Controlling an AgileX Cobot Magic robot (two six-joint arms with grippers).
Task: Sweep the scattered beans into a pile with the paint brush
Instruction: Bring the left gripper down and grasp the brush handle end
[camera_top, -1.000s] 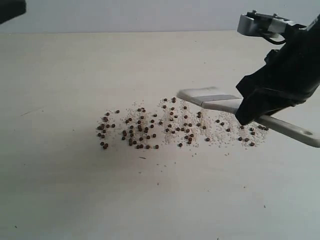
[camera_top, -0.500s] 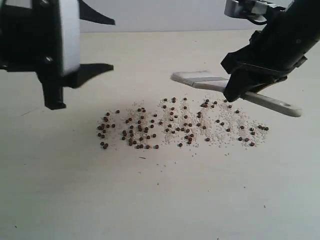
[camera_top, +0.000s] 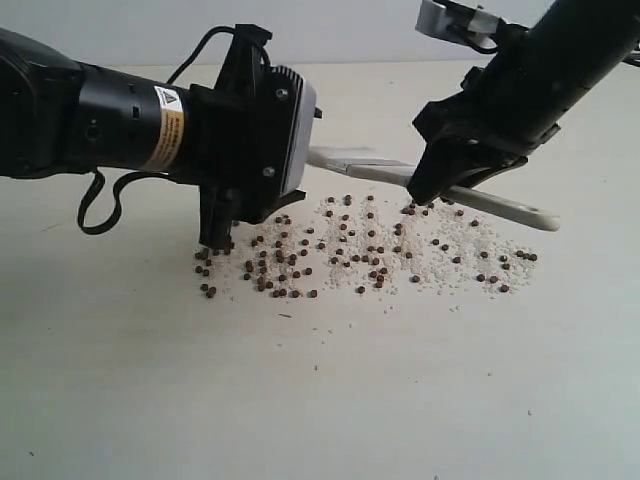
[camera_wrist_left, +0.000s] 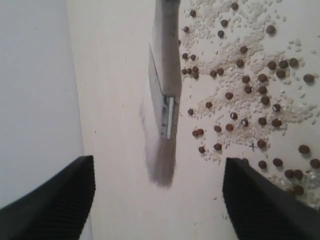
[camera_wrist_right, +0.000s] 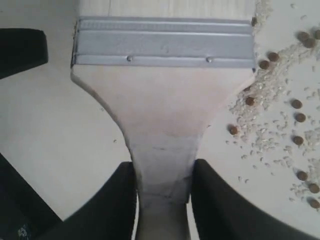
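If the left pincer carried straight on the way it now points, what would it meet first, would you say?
Most likely the bristle end of the paint brush, which sits dead ahead of the open left pincer in its wrist view, though the gap is hard to judge.

the exterior view sits high and back from the table (camera_top: 300, 400), facing across the beans (camera_top: 350, 250) toward a pale wall (camera_top: 350, 30). the left wrist view looks down on them from closer, between its own two fingers (camera_wrist_left: 55, 200). the right wrist view is very close on the paint brush (camera_wrist_right: 165, 100). all three views share brush and beans.
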